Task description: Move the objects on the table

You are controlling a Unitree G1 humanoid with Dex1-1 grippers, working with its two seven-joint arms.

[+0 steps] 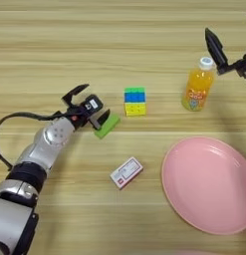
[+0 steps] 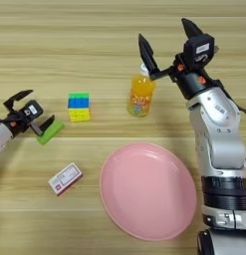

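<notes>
Your left hand [image 1: 87, 107] sits low over the desk [image 1: 55, 45] with its fingers spread; one finger is right along the left side of the green block [image 1: 107, 125], the other lifted clear behind it, and nothing is pinched. The block lies flat just left of the stacked cube [image 1: 135, 101].

Your right hand [image 2: 167, 47] is spread wide beside the bottle [image 2: 140, 97], one finger [image 2: 146, 55] at the cap, the other raised well to the right. The bottle stands upright. The left eye view gives you only that one finger and a scrap of the wrist at the edge; the right eye view shows the whole right arm. The left arm, in turn, shows in full only in the left eye view.

The box [image 1: 126, 172] lies flat, near you, between block and plate [image 1: 209, 184]. The plate is bare, in front of the bottle.
</notes>
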